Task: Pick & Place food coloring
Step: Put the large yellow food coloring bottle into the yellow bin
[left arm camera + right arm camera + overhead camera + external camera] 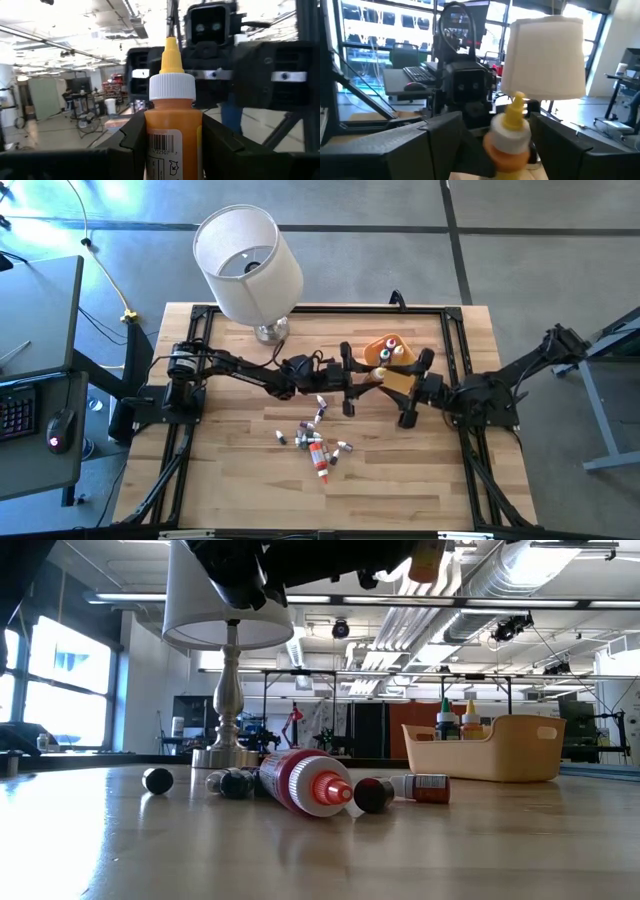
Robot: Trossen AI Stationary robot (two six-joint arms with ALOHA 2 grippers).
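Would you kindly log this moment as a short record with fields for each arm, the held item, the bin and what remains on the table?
left claw: raised above the table, shut on the orange bottle
held item: orange bottle, upright, yellow pointed tip, white collar
right claw: facing the left one, fingers apart on either side of the bottle, not gripping it
bin: orange bin holds upright bottles
table: loose bottles lie scattered on their sides
other: lamp stands at the far edge
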